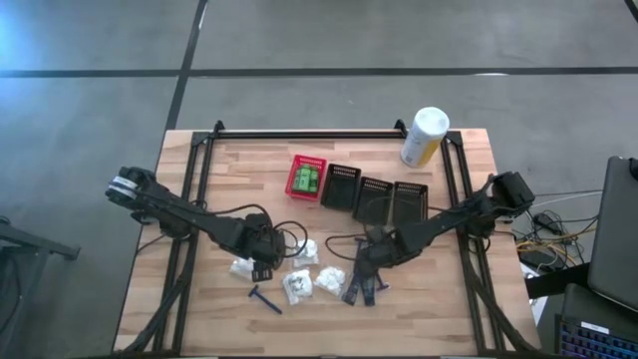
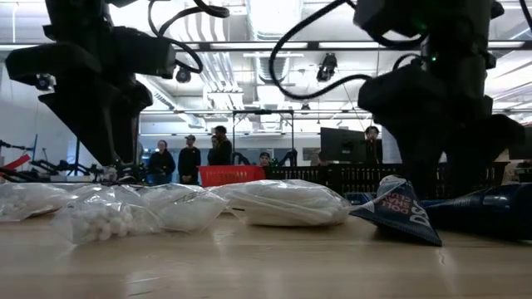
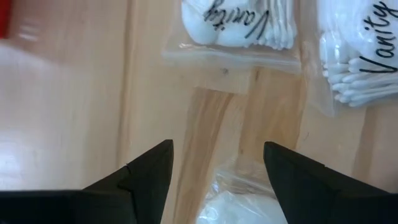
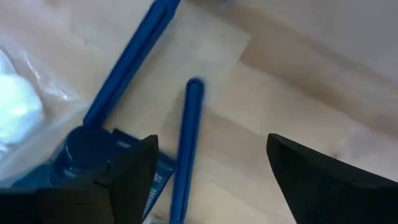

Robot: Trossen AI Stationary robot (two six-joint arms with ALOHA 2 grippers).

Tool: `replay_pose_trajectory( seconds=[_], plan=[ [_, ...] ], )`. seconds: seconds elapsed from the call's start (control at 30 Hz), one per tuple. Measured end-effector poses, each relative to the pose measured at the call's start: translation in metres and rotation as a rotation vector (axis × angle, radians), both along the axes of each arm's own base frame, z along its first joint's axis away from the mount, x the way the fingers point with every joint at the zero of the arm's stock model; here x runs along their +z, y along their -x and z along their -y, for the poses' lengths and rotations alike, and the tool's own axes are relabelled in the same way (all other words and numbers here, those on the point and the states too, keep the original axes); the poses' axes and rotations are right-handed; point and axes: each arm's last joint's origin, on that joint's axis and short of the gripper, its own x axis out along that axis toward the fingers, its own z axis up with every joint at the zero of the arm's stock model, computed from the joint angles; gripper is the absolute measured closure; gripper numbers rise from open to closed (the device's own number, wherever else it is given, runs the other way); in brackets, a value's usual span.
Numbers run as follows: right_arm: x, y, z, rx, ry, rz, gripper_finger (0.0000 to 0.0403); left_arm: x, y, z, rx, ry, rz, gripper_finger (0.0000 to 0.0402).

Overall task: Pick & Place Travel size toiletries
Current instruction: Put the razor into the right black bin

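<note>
Right gripper (image 1: 365,282) low over the front middle of the wooden table (image 1: 469,170), fingers (image 4: 323,180) spread apart in the right wrist view, holding nothing. Between them, on the wood, a slim blue razor handle (image 4: 186,149); a second blue handle (image 4: 127,62) just beside it, its bare end (image 4: 87,149) near one finger. Edge of a clear pouch (image 4: 18,106) with white contents close by.

Left gripper (image 1: 261,265) low over the table's front left, fingers (image 3: 143,177) also standing wide, gripping nothing. Crinkly top of a clear pouch (image 3: 242,193) showing between the fingertips; whether touched, cannot tell. Farther ahead, two flat bags of cotton swabs (image 3: 239,28) (image 3: 360,68) printed "Vanity".

Seen from above: white pouches (image 1: 299,286) scattered between the two grippers, one blue razor (image 1: 265,298) lying apart near the front edge. Behind, a red basket (image 1: 306,178) holding green packets (image 1: 305,181), then three black slotted baskets (image 1: 375,197) in a row. White-and-yellow canister (image 1: 423,137) at the far right corner.

People standing (image 2: 189,158) in the room beyond.
</note>
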Motion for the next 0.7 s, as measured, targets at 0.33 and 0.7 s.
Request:
replay_pose_trajectory(
  seconds=[0.33,0.7],
  plan=[
    [-0.008,-0.022,-0.012,0.056,0.017,-0.069,0.0132,-0.002,0.001,-0.001,0.001,-0.004,-0.008,0.0147],
    [-0.008,-0.023,-0.021,0.103,0.019,-0.138,0.021,-0.006,0.006,-0.003,0.024,0.003,-0.01,0.0147]
  ],
)
